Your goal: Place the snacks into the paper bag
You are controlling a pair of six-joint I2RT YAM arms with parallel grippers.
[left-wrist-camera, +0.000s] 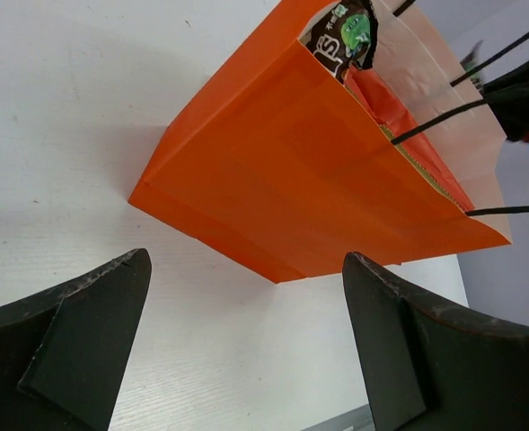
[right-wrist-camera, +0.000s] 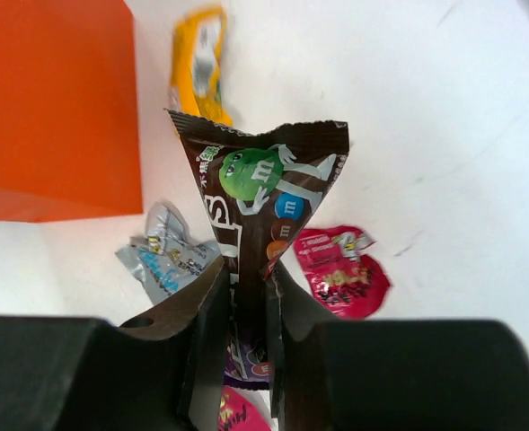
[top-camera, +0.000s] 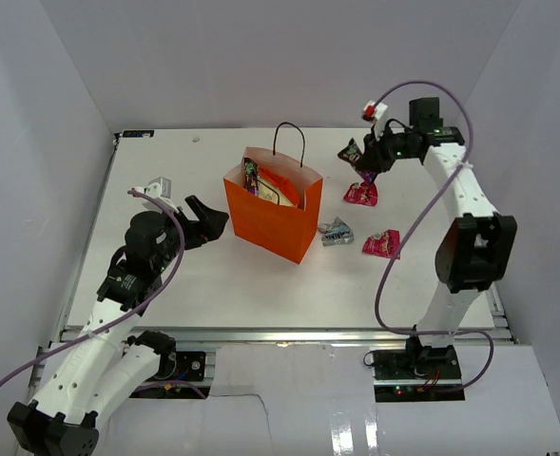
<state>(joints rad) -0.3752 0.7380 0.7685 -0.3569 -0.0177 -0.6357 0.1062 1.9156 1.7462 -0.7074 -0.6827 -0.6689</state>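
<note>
The orange paper bag [top-camera: 272, 220] stands upright mid-table, with the chip bag [top-camera: 282, 189] and a dark green-red packet [top-camera: 251, 176] sticking out of its open top. My right gripper [top-camera: 367, 160] is shut on a dark brown candy packet [right-wrist-camera: 266, 193] and holds it in the air right of the bag. Below it lie a magenta packet [top-camera: 360, 195], a silver-blue packet [top-camera: 336, 231] and a second magenta packet [top-camera: 381, 244]. My left gripper [top-camera: 209, 224] is open and empty, just left of the bag [left-wrist-camera: 309, 180], not touching it.
A yellow packet [right-wrist-camera: 201, 63] lies on the table beyond the held packet, next to the bag's side [right-wrist-camera: 57, 108]. The held packet's purple end [right-wrist-camera: 251, 359] shows under my right jaws. White walls close in the table on three sides.
</note>
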